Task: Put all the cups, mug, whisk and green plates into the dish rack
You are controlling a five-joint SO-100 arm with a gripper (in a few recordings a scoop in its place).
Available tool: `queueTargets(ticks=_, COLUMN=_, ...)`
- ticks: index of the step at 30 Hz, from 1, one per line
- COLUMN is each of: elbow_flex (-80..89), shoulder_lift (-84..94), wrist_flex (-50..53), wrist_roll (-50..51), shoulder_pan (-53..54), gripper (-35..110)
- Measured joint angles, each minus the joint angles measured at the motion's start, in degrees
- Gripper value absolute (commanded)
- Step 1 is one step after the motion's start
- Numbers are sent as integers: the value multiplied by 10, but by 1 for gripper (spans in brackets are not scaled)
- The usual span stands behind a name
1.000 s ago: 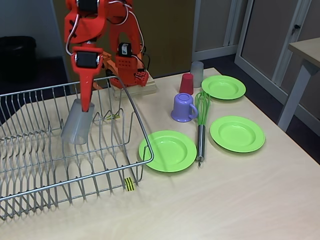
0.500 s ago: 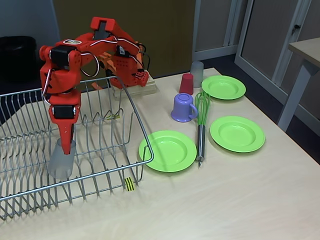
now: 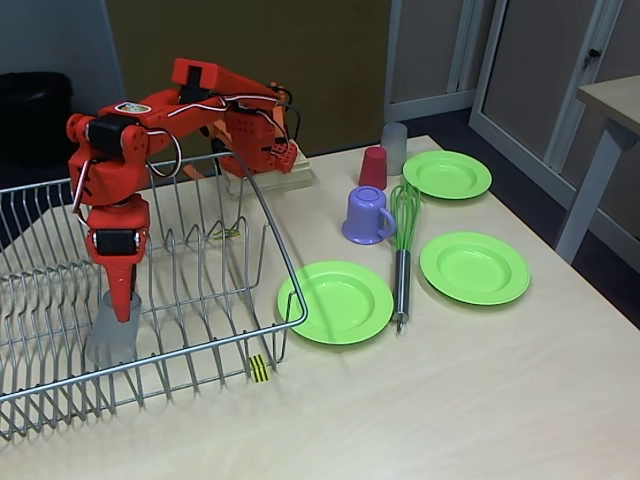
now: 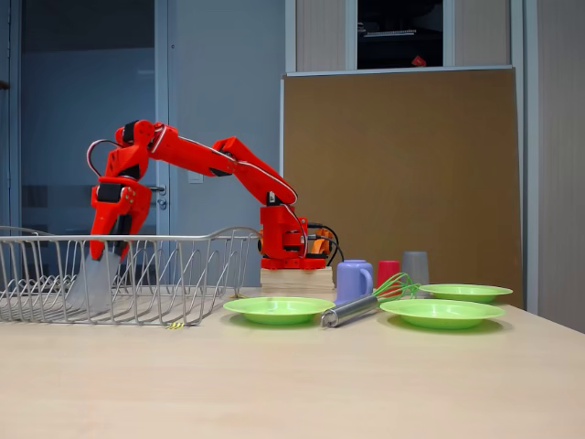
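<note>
My gripper (image 3: 120, 303) is shut on a translucent grey cup (image 3: 112, 342), holding it upside down low inside the dish rack (image 3: 200, 349) near its front left. In the other fixed view the gripper (image 4: 102, 252) and the cup (image 4: 98, 285) stand behind the rack's wires (image 4: 183, 240). A second grey cup (image 3: 394, 146) and the red cup (image 3: 373, 167) stand at the back of the table. In front of them is the purple mug (image 3: 366, 215). The green whisk (image 3: 403, 240) lies beside it. Three green plates (image 3: 335, 301) (image 3: 474, 267) (image 3: 447, 174) lie flat on the table.
The arm's base sits on a wooden block (image 3: 268, 178) behind the rack. A striped tag (image 3: 259, 368) hangs at the rack's front right corner. Another table (image 3: 610, 100) stands off to the right. Bare tabletop (image 3: 450, 400) stretches along the front.
The arm has swung left and down, carrying the grey cup from above the rack's middle to low inside its front-left part.
</note>
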Motion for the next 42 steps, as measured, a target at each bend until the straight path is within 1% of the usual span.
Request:
queueTargets(ticks=3, elbow_flex=-9, shoulder_lift=-11, wrist_flex=11, wrist_roll=-5, shoulder_pan=6, gripper=25)
queueTargets(ticks=13, elbow_flex=-22, shoulder_lift=-14, wrist_flex=22, wrist_roll=-15, shoulder_pan=13, gripper=33)
queueTargets(ticks=24, elbow_flex=-33, shoulder_lift=-13, wrist_flex=41, wrist_roll=-15, shoulder_pan=13, gripper=33)
queueTargets(ticks=27, elbow_flex=-33, shoulder_lift=5, wrist_flex=59, wrist_roll=-15, shoulder_pan=12, gripper=31)
queueTargets(ticks=31, elbow_flex=17, shoulder_lift=97, wrist_flex=70, wrist_roll=-15, shoulder_pan=-14, gripper=30)
queueTargets(ticks=35, elbow_flex=116, shoulder_lift=221, wrist_flex=74, wrist_roll=3, shoulder_pan=-72, gripper=29)
queueTargets(ticks=39, elbow_flex=242, shoulder_lift=341, wrist_flex=74, wrist_roll=69, shoulder_pan=-143, gripper=28)
queueTargets(ticks=42, elbow_flex=338, shoulder_lift=425, wrist_flex=74, wrist_roll=145, shoulder_pan=-210, gripper=27)
